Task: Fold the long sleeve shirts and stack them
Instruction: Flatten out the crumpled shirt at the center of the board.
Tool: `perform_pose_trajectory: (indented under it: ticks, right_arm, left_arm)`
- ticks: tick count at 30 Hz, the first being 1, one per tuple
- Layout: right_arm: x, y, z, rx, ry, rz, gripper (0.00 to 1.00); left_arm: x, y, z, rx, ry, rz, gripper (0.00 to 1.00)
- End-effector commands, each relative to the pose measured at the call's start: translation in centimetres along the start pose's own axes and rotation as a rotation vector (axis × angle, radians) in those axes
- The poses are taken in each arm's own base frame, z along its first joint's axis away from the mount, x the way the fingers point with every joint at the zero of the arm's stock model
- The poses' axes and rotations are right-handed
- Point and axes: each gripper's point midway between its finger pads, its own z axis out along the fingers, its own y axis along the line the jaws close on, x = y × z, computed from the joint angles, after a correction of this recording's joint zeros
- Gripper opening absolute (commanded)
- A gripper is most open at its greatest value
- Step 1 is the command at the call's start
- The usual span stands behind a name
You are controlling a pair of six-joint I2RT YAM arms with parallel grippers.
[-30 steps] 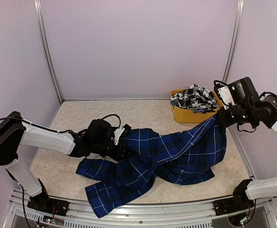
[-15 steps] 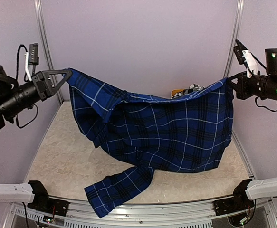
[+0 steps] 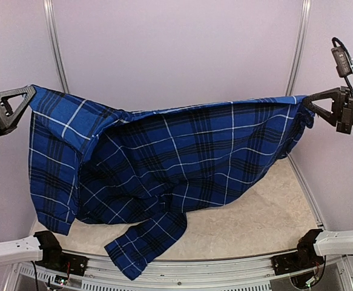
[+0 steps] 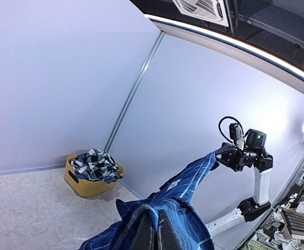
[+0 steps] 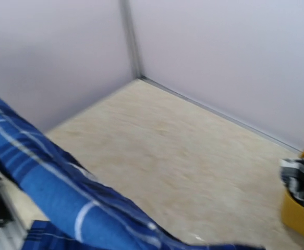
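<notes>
A royal blue plaid long sleeve shirt (image 3: 176, 157) hangs stretched in the air between both grippers, high above the table. At the far left my left gripper (image 3: 33, 91) is shut on one edge of it, and at the far right my right gripper (image 3: 306, 101) is shut on the other. One sleeve (image 3: 146, 242) droops onto the table's front edge. The left wrist view has my left gripper (image 4: 155, 233) pinching blue cloth (image 4: 188, 195), which runs to the right gripper (image 4: 218, 154). A black-and-white checked shirt (image 4: 93, 163) lies bunched in a tub. In the right wrist view, blue cloth (image 5: 63, 198) covers my fingers.
A yellow plastic tub (image 4: 86, 186) stands at the back right of the table, near the corner post; the right wrist view has it at its right edge (image 5: 298, 211). The hanging shirt hides it from the top camera. Pale walls close in three sides of the beige table (image 3: 249, 221).
Both arms rose and spread apart, lifting the blue shirt from a heap on the table into a taut span. The left gripper went from table level to high at the left.
</notes>
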Motion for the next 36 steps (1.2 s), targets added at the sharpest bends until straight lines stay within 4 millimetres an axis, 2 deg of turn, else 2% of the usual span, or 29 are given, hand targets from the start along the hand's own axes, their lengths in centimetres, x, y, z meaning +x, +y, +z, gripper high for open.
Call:
perform_pose_trajectory:
  ticks: [1, 3, 6, 8, 10, 14, 15, 16, 18, 21, 22, 24, 27, 29, 31, 33, 35, 36]
  right_arm:
    - [-1.0, 2.2, -2.2, -0.1, -0.062, 0.03, 0.0]
    - [-1.1, 2.4, -2.6, -0.108, -0.076, 0.038, 0.0]
    - [-0.6, 2.1, -1.9, -0.102, -0.063, 0.06, 0.0]
    - [0.1, 0.8, -0.4, -0.044, -0.034, 0.079, 0.0]
    - [1.1, -1.4, 1.6, 0.053, 0.01, 0.098, 0.0]
    - [3.3, -7.1, 6.3, 0.309, 0.102, 0.09, 0.0]
    - [4.1, -8.3, 8.0, 0.351, 0.132, 0.085, 0.0]
    - [4.9, -9.3, 9.7, 0.383, 0.164, 0.077, 0.0]
    - [6.7, -11.5, 13.5, 0.445, 0.227, 0.055, 0.0]
    - [9.0, -15.3, 18.5, 0.565, 0.321, 0.009, 0.0]
    - [9.4, -16.5, 19.8, 0.597, 0.338, -0.002, 0.0]
    - [9.9, -18.6, 22.3, 0.641, 0.356, -0.027, 0.0]
    - [10.8, -20.9, 25.8, 0.679, 0.388, -0.068, 0.0]
    - [11.0, -21.4, 27.2, 0.681, 0.404, -0.089, 0.0]
    - [10.7, -20.8, 28.0, 0.631, 0.392, -0.088, 0.0]
    - [9.9, -19.6, 27.8, 0.568, 0.347, -0.085, 0.0]
    - [8.5, -18.1, 26.9, 0.501, 0.298, -0.111, 0.0]
    - [7.6, -17.2, 26.1, 0.468, 0.269, -0.113, 0.0]
  left_arm:
    - [-1.1, -1.4, -0.6, 0.05, -0.012, -0.005, 0.0]
    - [-1.8, -1.9, -0.8, 0.063, -0.029, 0.009, 0.0]
    - [-2.8, -2.1, -0.9, 0.051, -0.062, 0.032, 0.0]
    - [-3.2, -0.7, -0.4, -0.023, -0.084, 0.042, 0.0]
    - [-3.6, 1.7, 0.4, -0.148, -0.105, 0.058, 0.0]
    - [-4.1, 8.4, 2.6, -0.496, -0.13, 0.133, 0.0]
    - [-3.5, 10.4, 4.0, -0.58, -0.105, 0.159, 0.0]
    - [-3.4, 12.0, 4.5, -0.665, -0.102, 0.183, 0.0]
    - [-2.0, 16.9, 6.8, -0.833, -0.044, 0.225, 0.0]
    - [-0.8, 24.1, 8.7, -0.906, 0.017, 0.195, 0.0]
    - [0.0, 27.3, 9.0, -0.944, 0.047, 0.173, 0.0]
    - [0.6, 31.7, 8.6, -1.012, 0.061, 0.159, 0.0]
    - [1.9, 36.7, 8.8, -1.051, 0.093, 0.144, 0.0]
    - [3.2, 38.4, 9.8, -1.034, 0.135, 0.139, 0.0]
    - [4.1, 38.5, 10.8, -0.973, 0.152, 0.128, 0.0]
    - [3.6, 37.1, 11.2, -0.908, 0.123, 0.132, 0.0]
    - [2.5, 35.2, 11.1, -0.858, 0.099, 0.142, 0.0]
    - [1.6, 33.4, 11.0, -0.812, 0.081, 0.153, 0.0]
